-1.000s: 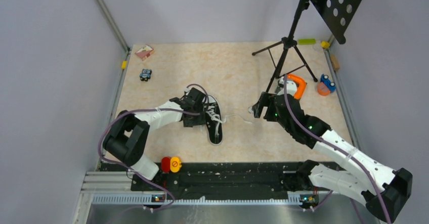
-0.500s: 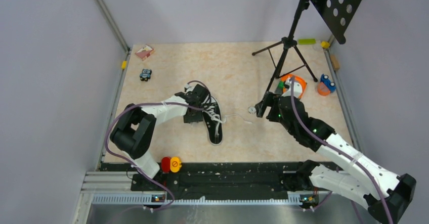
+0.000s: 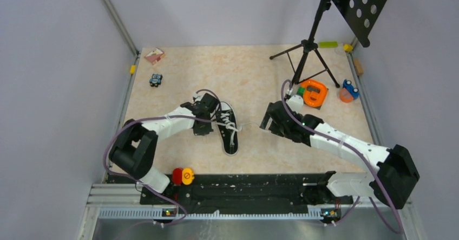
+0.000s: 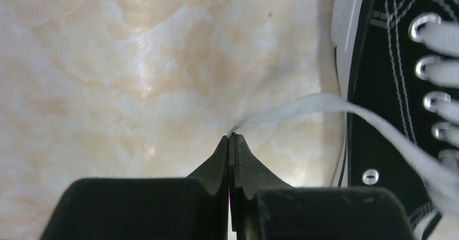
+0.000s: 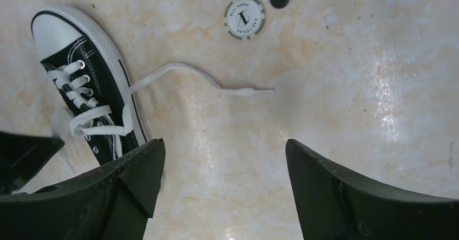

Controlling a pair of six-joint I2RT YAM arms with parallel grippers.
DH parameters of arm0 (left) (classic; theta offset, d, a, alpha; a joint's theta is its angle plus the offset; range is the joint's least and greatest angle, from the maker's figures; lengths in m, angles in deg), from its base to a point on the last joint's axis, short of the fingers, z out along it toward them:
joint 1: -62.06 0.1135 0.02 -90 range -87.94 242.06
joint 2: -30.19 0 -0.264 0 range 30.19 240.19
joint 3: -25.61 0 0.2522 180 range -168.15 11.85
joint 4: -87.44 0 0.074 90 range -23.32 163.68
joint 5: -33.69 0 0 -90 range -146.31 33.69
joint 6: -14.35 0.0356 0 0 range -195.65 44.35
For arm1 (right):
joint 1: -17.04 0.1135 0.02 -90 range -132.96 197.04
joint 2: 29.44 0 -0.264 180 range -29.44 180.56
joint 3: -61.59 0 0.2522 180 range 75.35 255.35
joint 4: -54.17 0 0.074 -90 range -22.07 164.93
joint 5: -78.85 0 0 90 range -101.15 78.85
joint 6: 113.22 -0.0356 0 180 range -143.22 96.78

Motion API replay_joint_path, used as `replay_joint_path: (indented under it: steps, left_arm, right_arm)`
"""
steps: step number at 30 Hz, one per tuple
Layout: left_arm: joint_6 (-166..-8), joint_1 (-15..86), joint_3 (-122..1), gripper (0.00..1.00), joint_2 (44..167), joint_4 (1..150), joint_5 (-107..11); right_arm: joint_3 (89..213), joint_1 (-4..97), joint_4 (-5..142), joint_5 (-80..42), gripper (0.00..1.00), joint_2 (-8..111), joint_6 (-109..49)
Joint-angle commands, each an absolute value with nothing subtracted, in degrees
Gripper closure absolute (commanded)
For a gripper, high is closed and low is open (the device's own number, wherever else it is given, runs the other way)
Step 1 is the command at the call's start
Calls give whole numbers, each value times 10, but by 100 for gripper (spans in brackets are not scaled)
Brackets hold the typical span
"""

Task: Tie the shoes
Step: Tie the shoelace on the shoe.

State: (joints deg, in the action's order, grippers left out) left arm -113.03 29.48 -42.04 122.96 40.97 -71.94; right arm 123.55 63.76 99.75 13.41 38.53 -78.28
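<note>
Our black sneaker (image 3: 228,129) lies in the middle of the bench (image 3: 254,72), toe away from the arm bases, laces untied. Our left claw (image 4: 231,141) is pinched tight on the very tip of the left lace end (image 4: 303,105), just beside the shoe's side wall. Our right claw (image 5: 223,149) hangs spread wide above the right lace end (image 5: 205,77), which snakes across the bench away from the shoe, with a poker chip (image 5: 244,17) near it. We judge the step in hand is taking that second end. We should lower over its outer part, clear of the chip, close squarely across the flat lace, and pull gently on the left so its thin grip does not slip.
</note>
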Motion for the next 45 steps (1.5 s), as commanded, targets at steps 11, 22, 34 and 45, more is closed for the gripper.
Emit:
replay_joint_path:
  steps: [11, 22, 34, 45]
  left_arm:
    - [-1076, 350, -467, 100, 1019, 350, -599]
    - [-1057, 367, -433, 100, 976, 361, -540]
    - [-1040, 384, -417, 100, 980, 379, -467]
    - [-1023, 412, -400, 100, 972, 371, -457]
  right_arm:
    - [1244, 641, 985, 153, 24, 495, -1168]
    - [1299, 631, 987, 156, 27, 622, -1296]
    - [1350, 624, 1050, 162, 39, 700, -1374]
    - [1424, 613, 1116, 182, 50, 776, -1396]
